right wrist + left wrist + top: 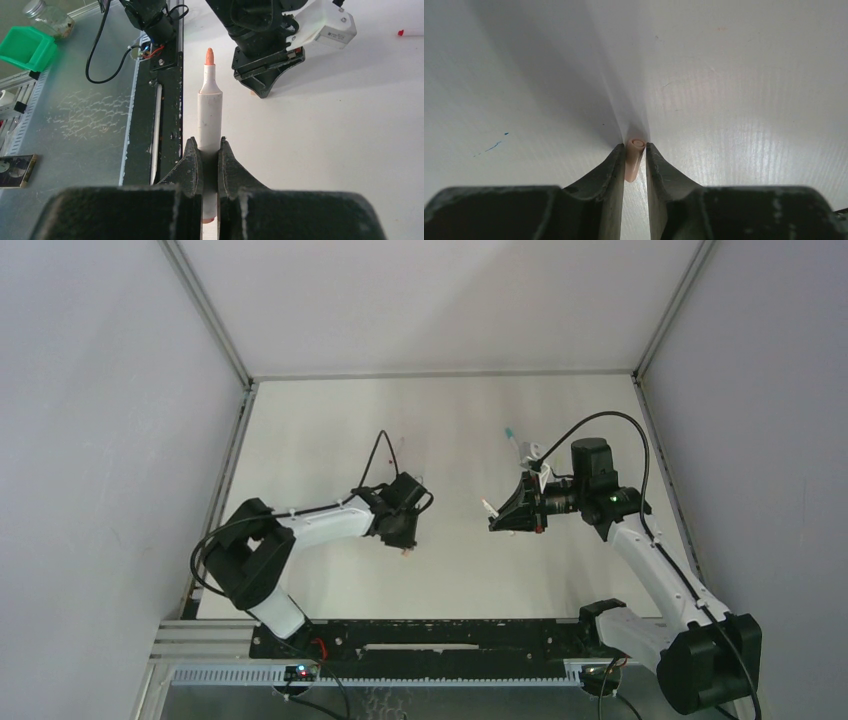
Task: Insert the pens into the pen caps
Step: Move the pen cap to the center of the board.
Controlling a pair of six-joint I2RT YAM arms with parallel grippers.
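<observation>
A table (330, 430) fills the middle, with two arm bases at its near edge, one left and one right. The left gripper (405, 543) hangs left of centre, fingers pointing down close over the table, with a pen cap (634, 165) between them. The right gripper (497, 524) is right of centre, well apart from the left one and turned to face it. A pen (210, 110) is clamped in its jaws, its tip sticking out leftward toward the left gripper. A second pen (513, 436) lies on the table behind the right gripper, toward the far side. A third pen (412, 33) lies on the table beyond the left gripper.
</observation>
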